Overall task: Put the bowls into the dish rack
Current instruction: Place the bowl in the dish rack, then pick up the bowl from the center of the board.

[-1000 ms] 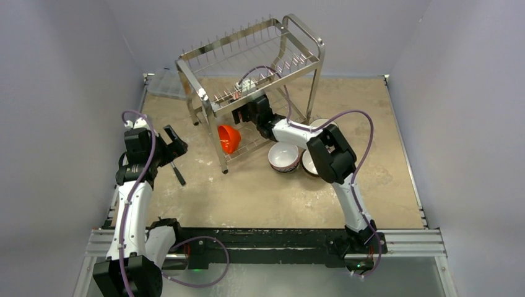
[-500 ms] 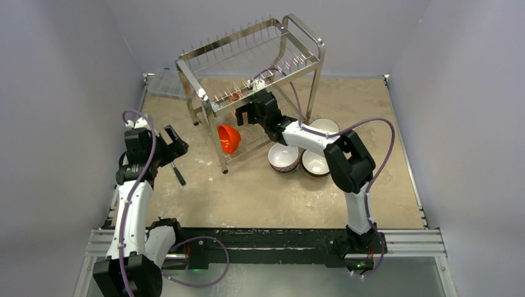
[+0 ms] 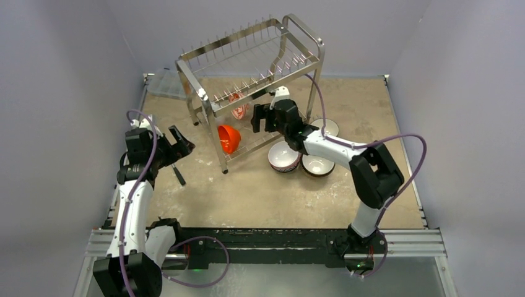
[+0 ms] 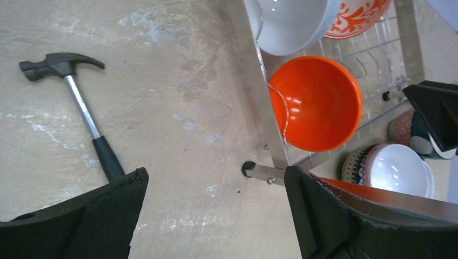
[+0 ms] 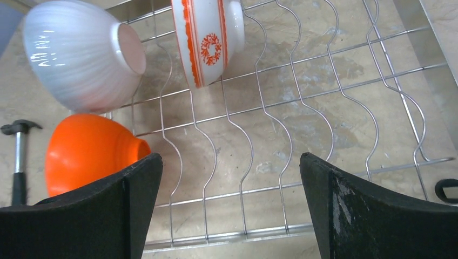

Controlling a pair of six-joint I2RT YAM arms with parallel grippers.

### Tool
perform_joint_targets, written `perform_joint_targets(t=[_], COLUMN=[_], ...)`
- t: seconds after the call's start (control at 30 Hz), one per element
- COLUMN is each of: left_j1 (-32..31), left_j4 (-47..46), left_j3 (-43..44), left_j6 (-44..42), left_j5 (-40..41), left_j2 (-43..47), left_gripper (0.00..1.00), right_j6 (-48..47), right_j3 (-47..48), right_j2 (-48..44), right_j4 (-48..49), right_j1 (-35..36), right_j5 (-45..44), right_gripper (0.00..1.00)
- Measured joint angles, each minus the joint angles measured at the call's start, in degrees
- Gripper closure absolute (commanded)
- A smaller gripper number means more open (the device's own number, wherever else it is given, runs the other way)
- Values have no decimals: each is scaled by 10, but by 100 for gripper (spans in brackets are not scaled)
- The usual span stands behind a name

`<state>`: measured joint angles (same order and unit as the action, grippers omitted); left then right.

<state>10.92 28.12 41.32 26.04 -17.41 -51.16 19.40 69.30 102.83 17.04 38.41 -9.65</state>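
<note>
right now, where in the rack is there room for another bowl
The dish rack has bare lower wires from the red floral bowl to its right end. Its left end is crowded with the white bowl and orange bowl. The table is bare between hammer and rack leg.

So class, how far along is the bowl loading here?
Done: orange bowl, white bowl and red floral bowl sit on the lower tier of the dish rack. In hand: nothing; the right gripper and left gripper are open, empty. Left: three bowls on the table.
</note>
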Motion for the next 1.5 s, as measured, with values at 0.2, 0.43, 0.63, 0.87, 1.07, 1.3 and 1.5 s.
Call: perform_joint_targets(t=[0.2,0.43,0.63,0.87,1.07,1.3,1.5], left_j1=[0,0,-10,-47,-109,-158,-191], left_j4=[-33,-43,-51,-52,-45,-21,10], left_j3=[-32,-70,-93,-121,-121,-121,-114], left_j6=[29,67,96,126,143,154,149], left_j5=[-55,-111,-140,-154,-132,-104,-90], left_j2=[20,50,78,99,104,121,100], left_gripper=[5,5,6,9,12,16,21], right_j6=[17,46,57,52,39,20,-2], right_j3=[-63,-157,-207,-219,-244,-258,-256], right_j2=[-68,-142,-228,-276,-298,-314,-291], right_j4=[3,-3,-10,-38,-100,-159,-183], right_j1=[-4,-40,-113,-141,-141,-141,-141], right_j5=[47,108,139,168,172,172,180], right_gripper=[1,1,1,7,15,30,59])
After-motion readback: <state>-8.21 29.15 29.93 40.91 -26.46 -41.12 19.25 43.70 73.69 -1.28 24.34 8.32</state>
